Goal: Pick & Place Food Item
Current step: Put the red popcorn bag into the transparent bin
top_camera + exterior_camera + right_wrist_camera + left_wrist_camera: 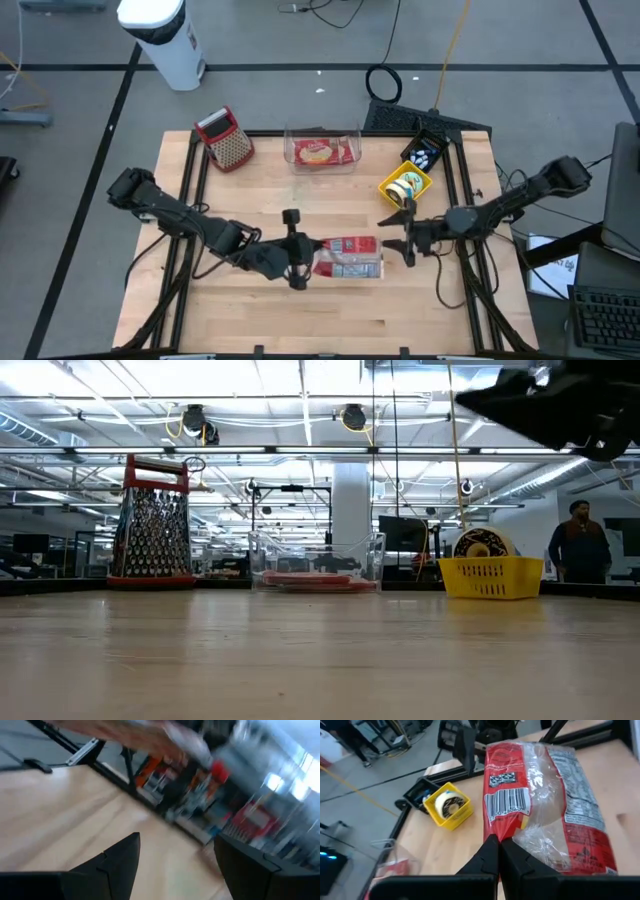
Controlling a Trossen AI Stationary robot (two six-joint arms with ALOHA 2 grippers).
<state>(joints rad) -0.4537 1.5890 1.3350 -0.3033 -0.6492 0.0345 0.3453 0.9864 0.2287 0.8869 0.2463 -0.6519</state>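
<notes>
Red-and-clear food bag pinched at mid-bench

Red print and clear film mark the food bag (pixel 348 257), which sits over the middle of the wooden bench (pixel 300 190), slightly toward the front edge; the left gripper (pixel 296 255) is at the bag's left end, its fingers (pixel 490 855) pressed tight together on the bag's edge, as the left wrist view shows, with the barcode panel just beyond the tips; the low view shows no bag on the bench surface, so it appears to be lifted clear of the wood, though how far cannot be told.

Beside the bag's right end hangs the right gripper (pixel 405 240), its fingers spread wide and holding nothing; it is close to the bag but apart from it; the right wrist view is too blurred to add more than the two separated fingers (pixel 117 857).

Along the back edge stand a metal grater (pixel 227 138) with a red top near the back left corner, and a clear container (pixel 322 150) at the middle with a red packet inside; toward the back right corner a yellow basket (pixel 404 185) holds a roll of tape.
</notes>
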